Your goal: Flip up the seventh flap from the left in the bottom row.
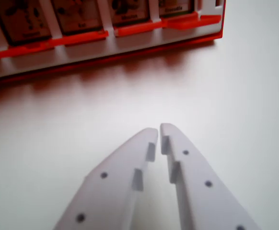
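- the claw (159,128) fills the lower middle of the wrist view, two pale white fingers (125,177) coming up from the bottom edge and narrowing toward their tips.
- the jaws are clenched, or very nearly so: the tips stand almost against each other with only a thin dark slit between them, and nothing is held there.
- small dark screw holes dot the flat faces of both fingers, and stepped notches show along their inner edges.
- the claw is above a plain white table (245,96), with a soft shadow under the fingers; whether the tips touch the surface cannot be told.
- the flap board (106,48), a red frame with a grey lip, lies well ahead of the claw, across the top of the view, slanting so its far end sits higher toward the wrist view's right.
- its right-hand corner ends ahead of the claw and off to the wrist view's right.
- a row of flaps (77,19) runs along the board, brown picture cards with small captions, parted by white dividers and edged by red tabs; the print is too blurred to read.
- only part of the row is in view, so which flap is the seventh cannot be told from here.
- the claw is apart from the board, with bare table between them.
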